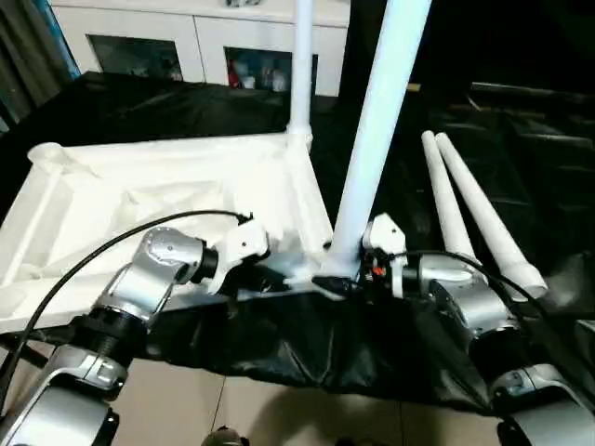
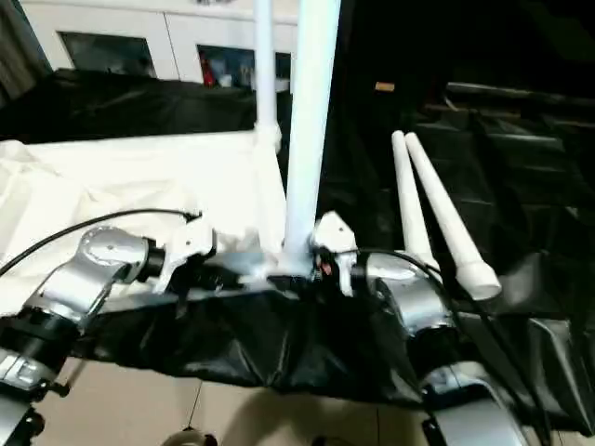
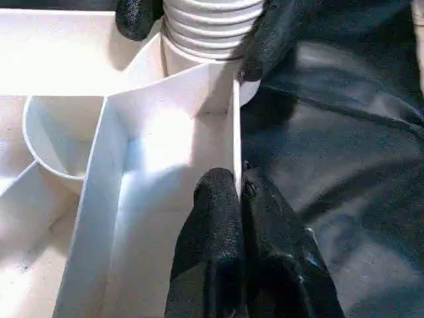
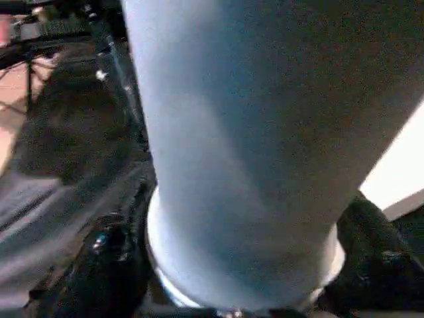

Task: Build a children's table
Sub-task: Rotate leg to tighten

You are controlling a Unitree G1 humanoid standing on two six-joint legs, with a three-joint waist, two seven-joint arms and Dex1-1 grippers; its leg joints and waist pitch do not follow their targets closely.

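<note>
White leg (image 1: pixel 376 121) upright, right jaws gripping | left jaws pinch tabletop (image 1: pixel 139 195) rim

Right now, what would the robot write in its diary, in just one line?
left end effector: shut on tabletop rim | right end effector: around near leg base | far leg: standing | two legs: loose

No readable text, labels or numbers anywhere.

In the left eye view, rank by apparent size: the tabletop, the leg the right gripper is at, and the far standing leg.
1. Tabletop, by far the largest.
2. Near leg, at the right gripper, long and thick.
3. Far standing leg, thinner.

The near leg's closeness exaggerates its size; the two may well match.
</note>
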